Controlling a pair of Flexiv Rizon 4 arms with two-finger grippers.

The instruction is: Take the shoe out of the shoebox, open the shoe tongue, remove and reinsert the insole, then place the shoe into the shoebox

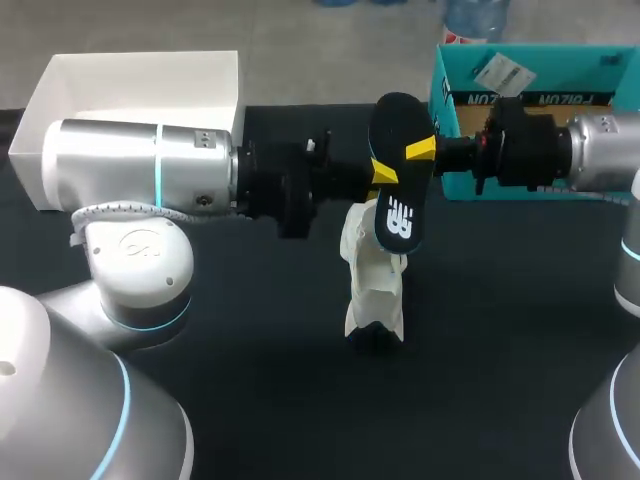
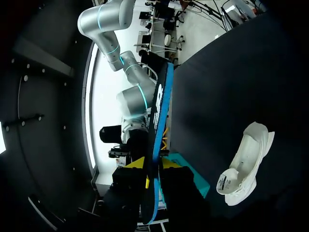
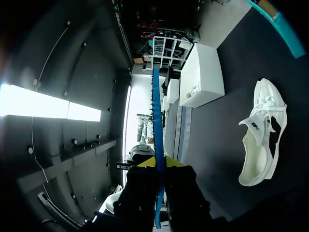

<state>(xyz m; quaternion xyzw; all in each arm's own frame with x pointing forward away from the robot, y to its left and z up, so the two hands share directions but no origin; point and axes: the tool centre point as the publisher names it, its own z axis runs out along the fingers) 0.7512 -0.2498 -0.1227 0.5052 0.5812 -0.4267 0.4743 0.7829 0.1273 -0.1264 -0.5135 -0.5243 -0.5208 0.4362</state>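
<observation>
Insole [image 1: 400, 215] black, blue-edged, white logo; left hand [image 2: 153, 164], right hand [image 3: 157, 162] both grip it.

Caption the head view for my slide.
Left gripper and right gripper clamp the black insole; the white shoe lies on the table.

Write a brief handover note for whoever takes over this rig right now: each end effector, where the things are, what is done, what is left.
Left end effector: shut on the insole.
Right end effector: shut on the same insole, from the other side.
Insole: out of the shoe, held in the air above it between both arms.
Shoe: on the table, under the insole, in no end effector.
Box: at the far right, without the shoe.
Done: shoe out of the box, insole removed.
Left: put the insole back in, then return the shoe to the box.
</observation>
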